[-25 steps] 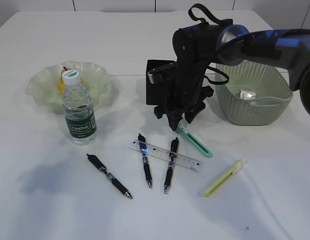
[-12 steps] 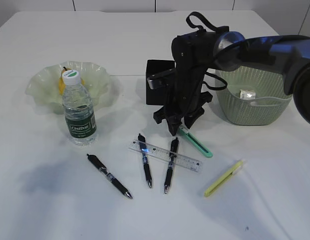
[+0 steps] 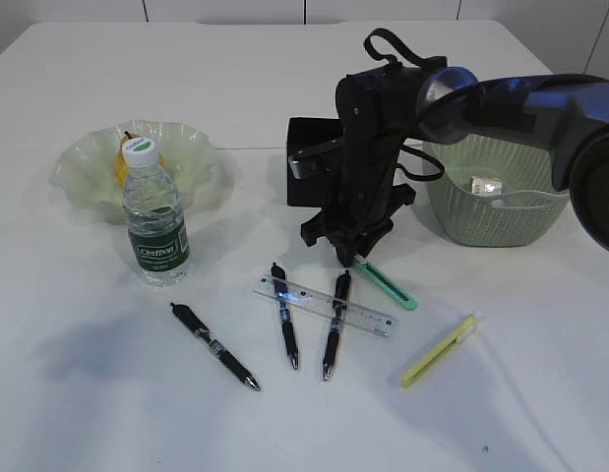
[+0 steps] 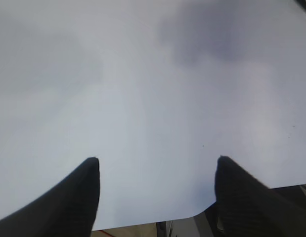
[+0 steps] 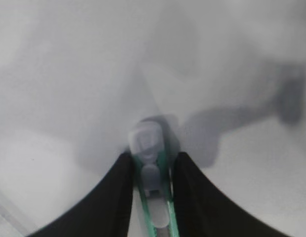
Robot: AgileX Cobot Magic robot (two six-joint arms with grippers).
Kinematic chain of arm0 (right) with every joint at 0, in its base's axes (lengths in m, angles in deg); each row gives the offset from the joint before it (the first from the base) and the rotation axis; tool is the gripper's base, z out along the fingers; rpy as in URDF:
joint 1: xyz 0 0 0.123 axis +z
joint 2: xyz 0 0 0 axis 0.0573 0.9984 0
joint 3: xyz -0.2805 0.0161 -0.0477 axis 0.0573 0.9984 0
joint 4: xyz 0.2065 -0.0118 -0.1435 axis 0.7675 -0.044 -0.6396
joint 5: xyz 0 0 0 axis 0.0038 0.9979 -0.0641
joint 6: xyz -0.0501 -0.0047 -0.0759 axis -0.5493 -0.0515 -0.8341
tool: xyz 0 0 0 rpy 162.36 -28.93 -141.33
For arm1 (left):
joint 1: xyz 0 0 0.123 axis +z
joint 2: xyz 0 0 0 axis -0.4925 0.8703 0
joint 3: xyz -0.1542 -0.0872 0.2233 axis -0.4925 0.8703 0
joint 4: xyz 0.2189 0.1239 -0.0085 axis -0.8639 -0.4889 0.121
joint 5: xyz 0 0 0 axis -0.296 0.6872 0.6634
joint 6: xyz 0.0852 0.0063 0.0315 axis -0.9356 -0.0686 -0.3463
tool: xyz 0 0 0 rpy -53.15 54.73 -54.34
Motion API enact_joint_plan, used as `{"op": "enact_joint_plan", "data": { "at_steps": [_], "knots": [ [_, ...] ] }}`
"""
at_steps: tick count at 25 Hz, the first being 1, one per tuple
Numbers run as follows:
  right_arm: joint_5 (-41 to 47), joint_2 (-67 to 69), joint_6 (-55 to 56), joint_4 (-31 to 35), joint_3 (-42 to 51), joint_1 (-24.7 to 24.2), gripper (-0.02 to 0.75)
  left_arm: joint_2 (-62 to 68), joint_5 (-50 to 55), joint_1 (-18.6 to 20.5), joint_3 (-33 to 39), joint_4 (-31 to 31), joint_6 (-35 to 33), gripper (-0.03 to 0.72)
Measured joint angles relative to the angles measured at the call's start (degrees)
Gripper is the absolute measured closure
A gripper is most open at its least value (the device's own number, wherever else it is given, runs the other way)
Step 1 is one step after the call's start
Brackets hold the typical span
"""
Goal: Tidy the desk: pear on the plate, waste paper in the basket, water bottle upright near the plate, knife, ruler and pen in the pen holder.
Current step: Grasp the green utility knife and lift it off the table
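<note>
Green knife (image 5: 153, 197) – translucent, grey-capped – lies flat between right gripper (image 5: 152, 170) fingers, not yet clamped. Earlier the jaws stood wider, higher above it.

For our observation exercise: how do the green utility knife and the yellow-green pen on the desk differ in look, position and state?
The knife is darker green; the pen is pale yellow-green. The knife's upper end sits between the right gripper fingers; the pen lies free, untouched. The knife lies nearer the black pen holder; the pen lies nearer the desk's front edge. Both are slim, lie flat on the white desk, and are outside the holder.
</note>
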State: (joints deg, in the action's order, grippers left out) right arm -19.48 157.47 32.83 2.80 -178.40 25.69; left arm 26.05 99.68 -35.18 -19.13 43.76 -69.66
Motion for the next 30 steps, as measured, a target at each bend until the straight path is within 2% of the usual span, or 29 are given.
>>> {"op": "enact_joint_plan", "data": {
  "at_steps": [3, 6, 21, 30],
  "knots": [
    [0.0, 0.0, 0.0, 0.0, 0.0, 0.0, 0.589, 0.0, -0.1, 0.0, 0.0, 0.0, 0.0, 0.178],
    [0.0, 0.0, 0.0, 0.0, 0.0, 0.0, 0.613, 0.0, -0.2, 0.0, 0.0, 0.0, 0.0, 0.178],
    [3.5, -4.9, 0.0, 0.0, -3.0, 0.0, 0.618, 0.0, -0.3, 0.0, 0.0, 0.0, 0.0, 0.178],
    [0.6, -10.2, 1.0, -0.1, -4.7, 0.0, 0.618, 0.0, -0.3, 0.0, 0.0, 0.0, 0.0, 0.178]
  ]
}}
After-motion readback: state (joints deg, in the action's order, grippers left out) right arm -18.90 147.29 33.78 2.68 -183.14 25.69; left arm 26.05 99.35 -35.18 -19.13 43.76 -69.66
